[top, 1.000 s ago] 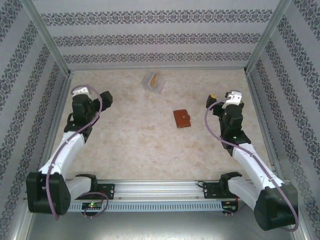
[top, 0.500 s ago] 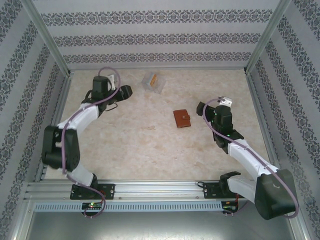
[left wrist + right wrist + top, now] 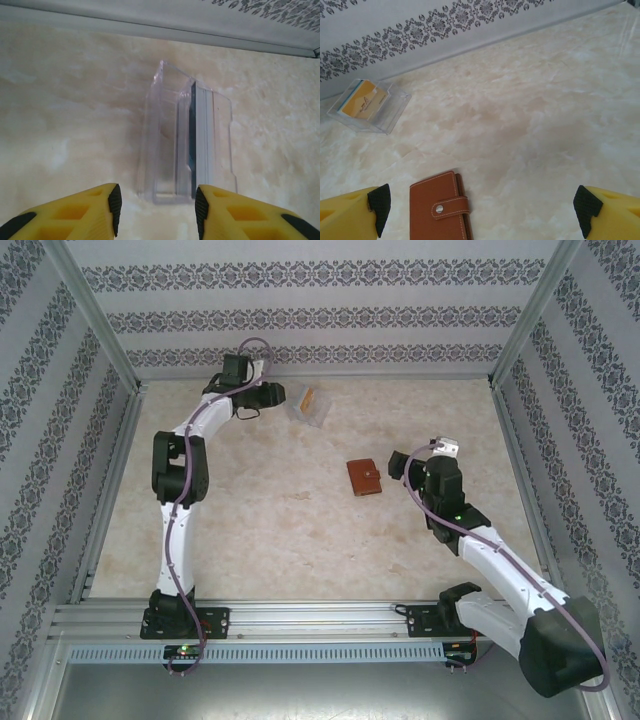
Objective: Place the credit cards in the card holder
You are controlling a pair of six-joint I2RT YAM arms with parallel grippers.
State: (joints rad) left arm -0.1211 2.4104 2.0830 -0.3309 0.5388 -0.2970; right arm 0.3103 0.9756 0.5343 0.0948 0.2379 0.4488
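Marbled tabletop [image 3: 250,530], walled in. Credit cards [image 3: 200,135] stand on edge in a clear plastic case [image 3: 160,145], upper centre overhead by the back wall [image 3: 320,320]: likely thin, stiff, slick; pinch across the faces. Left gripper [image 3: 156,205], part-open and empty, faces the case. Card holder [image 3: 440,207] lies snapped shut mid-frame, bare table around, beside the wide-open, empty right gripper [image 3: 482,207].

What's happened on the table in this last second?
The left gripper swung to the far side, up to the clear stand holding the credit cards. The right gripper edged left toward the card holder. Nothing was grasped; stand, cards and holder stayed put.
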